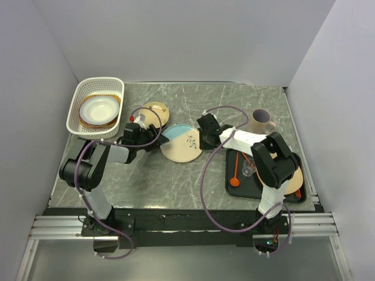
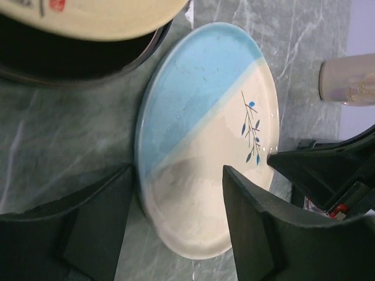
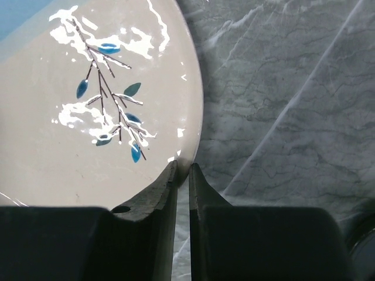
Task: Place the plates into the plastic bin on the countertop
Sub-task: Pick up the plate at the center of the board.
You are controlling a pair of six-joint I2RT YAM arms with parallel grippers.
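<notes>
The blue-and-cream plate [image 1: 181,142] with a sprig lies mid-countertop [image 1: 170,181]. My right gripper [image 3: 183,168] is shut on its right rim [image 3: 117,117]; it also shows in the top view [image 1: 202,139]. My left gripper [image 2: 176,175] is open, with its fingers on either side of the plate's left edge [image 2: 199,146], and shows at the plate's left in the top view [image 1: 157,139]. The small tan dark-rimmed plate [image 1: 155,112] sits just behind it [image 2: 88,17]. The white plastic bin [image 1: 120,99] at the far left holds an orange-brown plate under a pale round one [image 1: 99,109].
A black tray [image 1: 258,188] at the right carries an orange spoon [image 1: 235,172] and other items partly under my right arm. A translucent cup [image 1: 262,120] stands behind the tray and shows in the left wrist view [image 2: 348,79]. Grey walls close in the sides.
</notes>
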